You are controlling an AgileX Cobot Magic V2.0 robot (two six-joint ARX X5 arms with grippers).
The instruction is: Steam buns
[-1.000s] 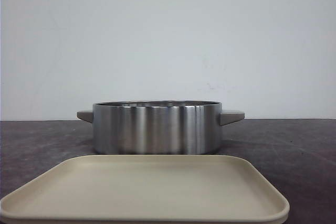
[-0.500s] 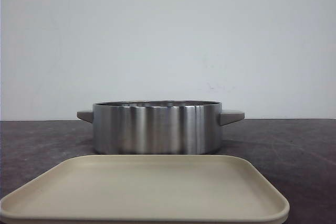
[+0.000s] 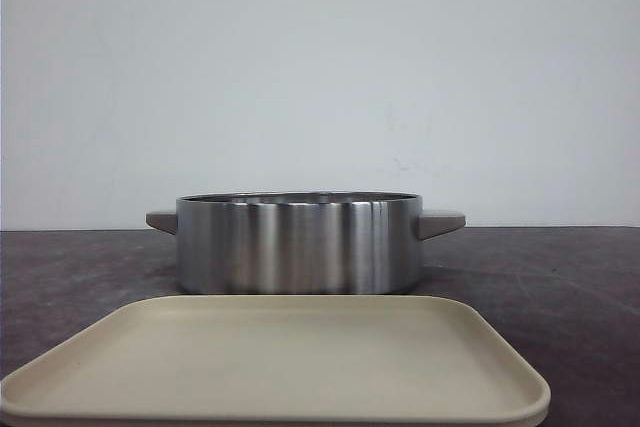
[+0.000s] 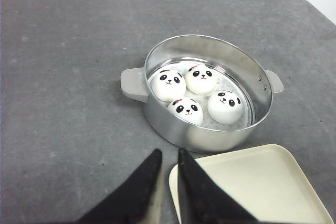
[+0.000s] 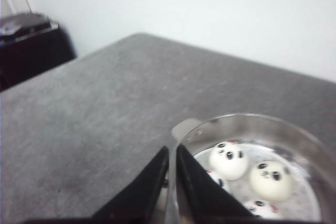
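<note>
Four panda-face buns (image 4: 197, 97) sit inside the steel steamer pot (image 4: 205, 132) on the grey surface (image 4: 68, 77). They look soft, light and easily dented — grip each gently across its dome sides. Left gripper (image 4: 168, 169) and right gripper (image 5: 172, 169): fingers nearly together, holding nothing.

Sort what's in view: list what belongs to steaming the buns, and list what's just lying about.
Belongs to the job:
- four panda-face buns, all inside the pot
- steel steamer pot
- beige tray, bare, in front of the pot

Just lying about:
- dark object past the table edge, right wrist view
</note>
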